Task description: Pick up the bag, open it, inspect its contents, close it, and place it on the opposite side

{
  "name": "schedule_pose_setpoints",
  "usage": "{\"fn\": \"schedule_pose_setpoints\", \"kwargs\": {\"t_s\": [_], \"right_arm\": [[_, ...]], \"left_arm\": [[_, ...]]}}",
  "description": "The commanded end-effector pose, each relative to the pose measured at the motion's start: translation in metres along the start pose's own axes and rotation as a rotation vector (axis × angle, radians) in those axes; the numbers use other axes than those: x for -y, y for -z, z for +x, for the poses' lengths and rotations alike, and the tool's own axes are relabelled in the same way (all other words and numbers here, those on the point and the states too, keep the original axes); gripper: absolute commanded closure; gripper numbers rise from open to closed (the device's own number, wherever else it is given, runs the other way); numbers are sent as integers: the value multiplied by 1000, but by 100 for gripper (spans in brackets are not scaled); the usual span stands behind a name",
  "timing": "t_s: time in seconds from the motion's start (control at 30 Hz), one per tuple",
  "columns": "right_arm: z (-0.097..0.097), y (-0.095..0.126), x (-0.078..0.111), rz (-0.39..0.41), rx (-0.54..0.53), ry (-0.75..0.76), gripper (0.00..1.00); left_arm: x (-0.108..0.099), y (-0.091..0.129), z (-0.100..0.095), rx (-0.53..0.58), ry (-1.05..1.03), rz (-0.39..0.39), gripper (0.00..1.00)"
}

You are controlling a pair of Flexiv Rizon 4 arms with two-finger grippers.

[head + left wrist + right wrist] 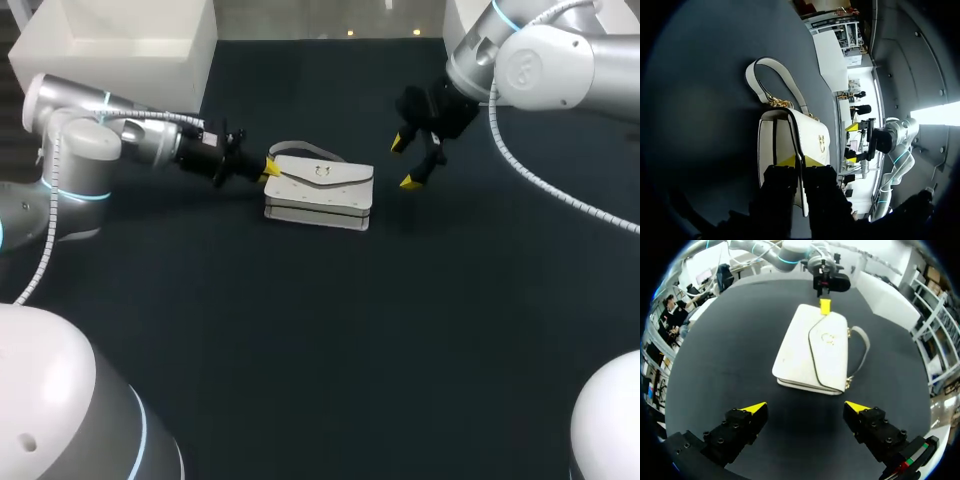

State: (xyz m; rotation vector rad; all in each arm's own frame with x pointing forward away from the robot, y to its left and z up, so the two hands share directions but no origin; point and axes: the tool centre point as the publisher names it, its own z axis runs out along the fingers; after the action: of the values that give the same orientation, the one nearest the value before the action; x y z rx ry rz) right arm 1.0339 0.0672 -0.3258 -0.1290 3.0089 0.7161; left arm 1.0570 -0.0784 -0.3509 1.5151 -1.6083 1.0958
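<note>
- Domed white arm bases [60, 400] are filling the near corners, smooth and glossy. Past them, the bag [320, 190] is lying flat on the dark bench [300, 350], about mid-width and toward the far side, flap facing up.
- Which arm is handling it?
- Left pincer [268, 168] is sitting low and level at the bag's end. Its jaws are drawn narrow and are pinching the bag at the flap edge, one yellow tip resting on top. I'm reading that as a hold to steady or lift it, since the pick-up is looking not yet done.
- And the right?
- Right pincer [405, 163] is hanging just off the bag's other end, apart from it, with its jaws spread wide and gripping nothing. I'm guessing it's being staged for the flap.
- Materials?
- The bag is showing as a boxy white rectangle with a smooth, leather-like skin. The flap is curving down to a small gold clasp [828, 337]. The strap [775, 85] is looping flat on the bench beside the top edge, joined by gold chain links [780, 103]. The sides are looking stiff, so I'm expecting it to be keeping its shape under a pinch. The bench surface is looking matte.
</note>
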Motion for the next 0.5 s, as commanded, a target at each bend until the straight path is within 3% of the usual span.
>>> {"fn": "schedule_pose_setpoints", "kwargs": {"t_s": [0.03,0.5], "right_arm": [[-1,0,0,-1,-2,0,0],[-1,0,0,-1,-2,0,0]], "left_arm": [[5,-8,-2,-11,-2,7,100],[5,-3,-10,-26,14,61,100]]}}
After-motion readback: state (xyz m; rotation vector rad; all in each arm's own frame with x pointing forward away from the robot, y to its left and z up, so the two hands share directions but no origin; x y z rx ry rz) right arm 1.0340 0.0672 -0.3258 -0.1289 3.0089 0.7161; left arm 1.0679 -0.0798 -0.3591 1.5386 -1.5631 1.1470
